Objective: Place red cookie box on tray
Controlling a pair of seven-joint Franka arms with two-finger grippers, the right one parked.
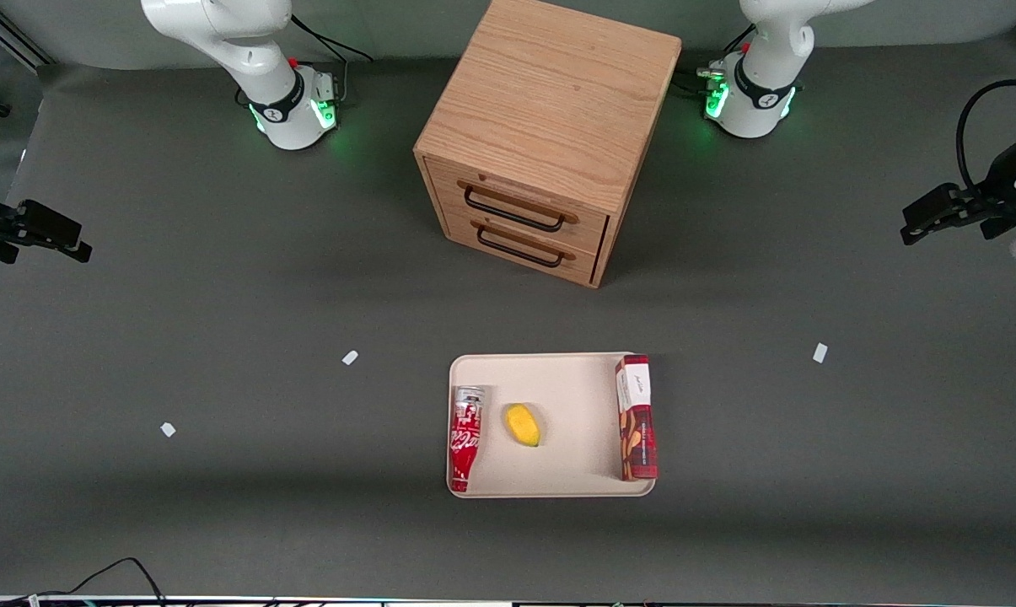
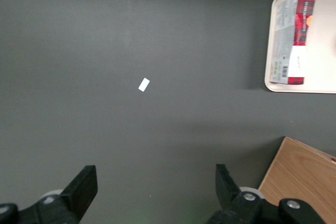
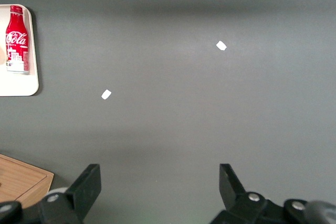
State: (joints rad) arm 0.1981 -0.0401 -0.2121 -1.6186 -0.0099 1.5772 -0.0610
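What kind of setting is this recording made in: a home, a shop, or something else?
Most likely a robotics lab tabletop. A plain gray table carries staged props: a small wooden drawer cabinet, a tray with the red cookie box, and white tape markers. The left arm's hand hangs open over bare table.

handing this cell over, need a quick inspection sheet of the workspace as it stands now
surface: dark grey table with small white tape marks.
job's things: red cookie box lies on the tray, along the edge toward the working arm's end.
clutter: red soda bottle and yellow fruit also on the tray; wooden two-drawer cabinet farther from the front camera than the tray, drawers shut.
grippers: gripper open, holding nothing, above bare table toward the working arm's end.
cables: black cable at the table edge nearest the front camera.
surroundings: floor with a wheeled base and metal framing past the table's left edge in the front view.
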